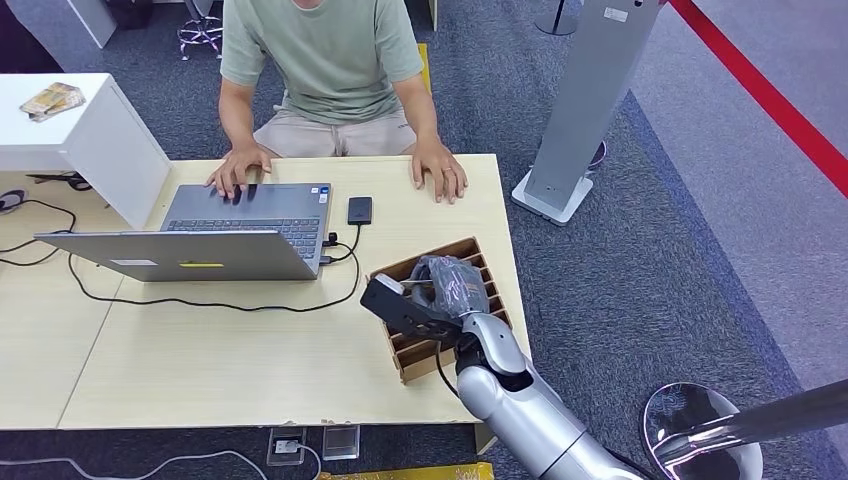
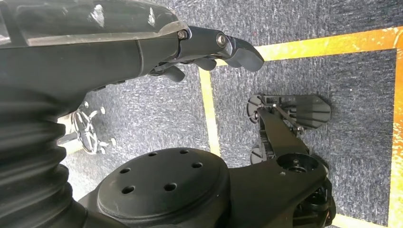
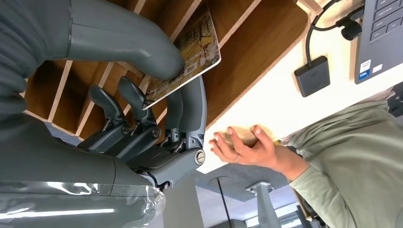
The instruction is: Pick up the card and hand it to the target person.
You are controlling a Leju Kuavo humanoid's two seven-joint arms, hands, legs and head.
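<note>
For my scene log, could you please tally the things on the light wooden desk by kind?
Laptop: 1
Small black device on a cable: 1
Wooden slotted organiser: 1
Card, pinched by the right hand over the organiser: 1
Person's hands resting on the desk: 2
Total: 6

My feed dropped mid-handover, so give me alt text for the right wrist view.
The right hand pinches a printed card between thumb and fingers, above the slotted wooden box. Beyond the box, the person's hand rests on the pale table, near a small black device cabled to the laptop.
</note>
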